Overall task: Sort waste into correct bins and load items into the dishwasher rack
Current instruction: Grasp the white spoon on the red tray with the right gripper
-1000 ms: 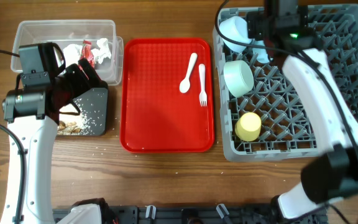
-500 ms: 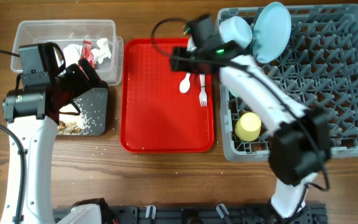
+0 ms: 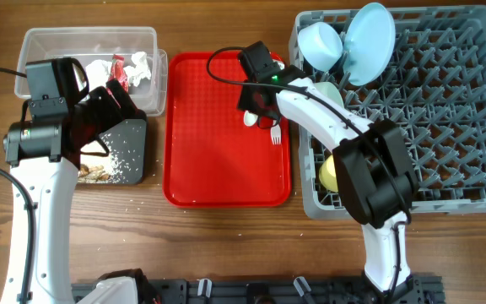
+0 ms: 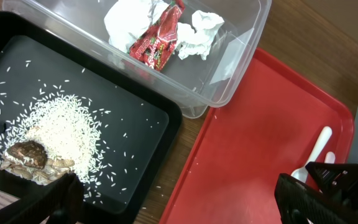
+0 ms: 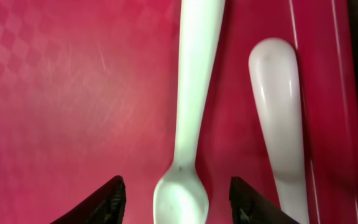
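My right gripper (image 3: 258, 95) (image 5: 178, 200) is open low over the red serving tray (image 3: 218, 160), one finger on each side of the bowl of the white spoon (image 3: 251, 118) (image 5: 191, 93). The white fork (image 3: 274, 128) (image 5: 278, 124) lies beside it. My left gripper (image 3: 99, 110) (image 4: 185, 205) is open and empty above the black tray (image 3: 132, 139) (image 4: 135, 130), which holds rice and brown food scraps (image 4: 30, 155). The clear tub (image 3: 32, 40) (image 4: 241, 68) holds the red wrapper (image 3: 118, 69) (image 4: 160, 40) and white tissue (image 3: 138, 66) (image 4: 126, 22).
The grey dishwasher rack (image 3: 445, 110) at right holds the light blue plate (image 3: 369, 29) on edge, the pale blue bowl (image 3: 319, 42), the mint green bowl (image 3: 329, 87) and the yellow cup (image 3: 331, 173), the last two partly hidden by my right arm.
My right arm has swung left from the rack, leaving the plate standing there, and come down over the spoon on the red tray. The left arm has not moved.
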Controlling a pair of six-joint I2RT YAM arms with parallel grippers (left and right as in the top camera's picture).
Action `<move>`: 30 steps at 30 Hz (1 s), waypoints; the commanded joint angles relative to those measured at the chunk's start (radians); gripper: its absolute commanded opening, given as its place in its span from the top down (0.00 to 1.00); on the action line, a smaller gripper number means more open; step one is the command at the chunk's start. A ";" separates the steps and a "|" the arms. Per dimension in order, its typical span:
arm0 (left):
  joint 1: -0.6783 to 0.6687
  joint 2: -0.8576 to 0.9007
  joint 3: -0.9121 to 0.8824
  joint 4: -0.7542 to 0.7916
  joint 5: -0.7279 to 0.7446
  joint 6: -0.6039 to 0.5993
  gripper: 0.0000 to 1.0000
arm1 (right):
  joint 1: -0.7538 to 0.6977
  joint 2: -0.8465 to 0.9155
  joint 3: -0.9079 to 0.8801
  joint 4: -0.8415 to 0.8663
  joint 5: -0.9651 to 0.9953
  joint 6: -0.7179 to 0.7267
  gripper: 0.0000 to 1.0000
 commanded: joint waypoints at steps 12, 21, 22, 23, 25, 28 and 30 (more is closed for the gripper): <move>0.006 0.000 0.011 0.002 -0.010 0.005 0.00 | -0.001 0.104 -0.004 0.099 0.034 0.114 0.77; 0.006 0.000 0.011 0.002 -0.010 0.005 0.00 | -0.003 0.101 0.016 0.100 -0.082 -0.010 0.96; 0.006 0.000 0.011 0.002 -0.010 0.005 0.00 | -0.005 0.092 0.024 0.099 -0.109 -0.062 0.96; 0.006 0.000 0.011 0.002 -0.010 0.005 0.00 | -0.005 0.078 0.025 0.097 -0.118 -0.101 0.96; 0.006 0.000 0.011 0.002 -0.010 0.005 0.00 | -0.005 0.025 0.025 0.082 -0.145 -0.189 0.96; 0.006 0.000 0.011 0.002 -0.010 0.005 0.00 | -0.006 -0.105 0.026 0.092 -0.208 -0.348 0.96; 0.006 0.000 0.011 0.002 -0.010 0.005 0.00 | -0.009 -0.206 0.026 0.085 -0.207 -0.432 0.96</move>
